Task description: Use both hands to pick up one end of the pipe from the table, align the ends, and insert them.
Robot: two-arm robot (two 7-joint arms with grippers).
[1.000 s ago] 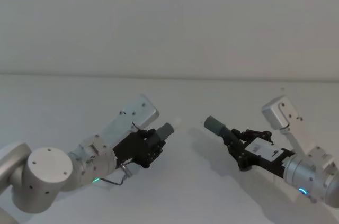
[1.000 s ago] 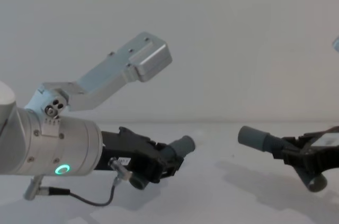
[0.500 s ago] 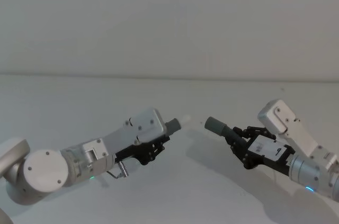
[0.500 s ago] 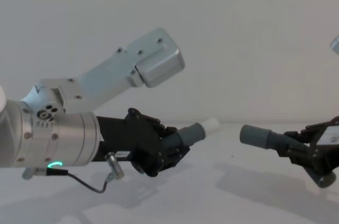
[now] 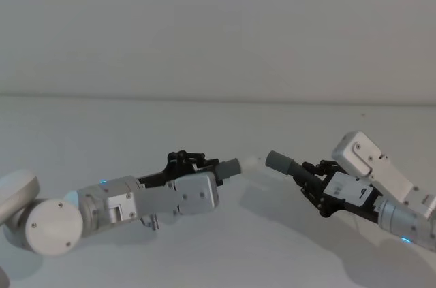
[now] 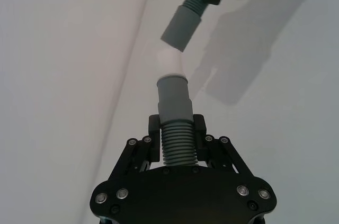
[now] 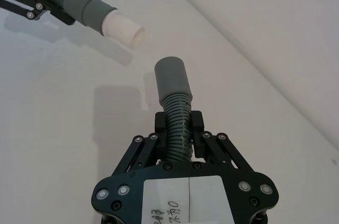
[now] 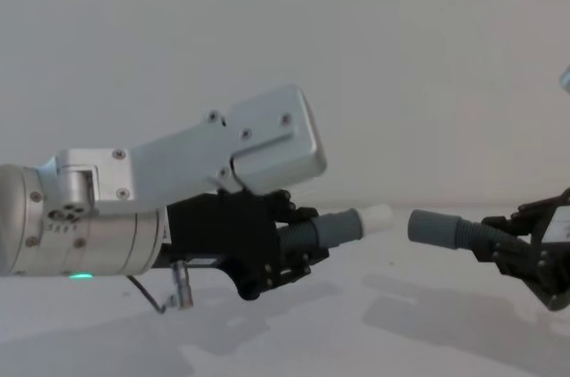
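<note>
White spigot on the left hose piece is roughly facing the grey cuff of the right hose piece. They're close, with a small gap, not touching. Both pieces are held up off the white desk. The left gripper is clamped on its piece's ribbed part, and the right gripper is clamped the same way on its own.

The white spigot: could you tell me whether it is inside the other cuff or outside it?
Outside: the white spigot on the left gripper's hose faces the right gripper's cuff across a gap.
</note>
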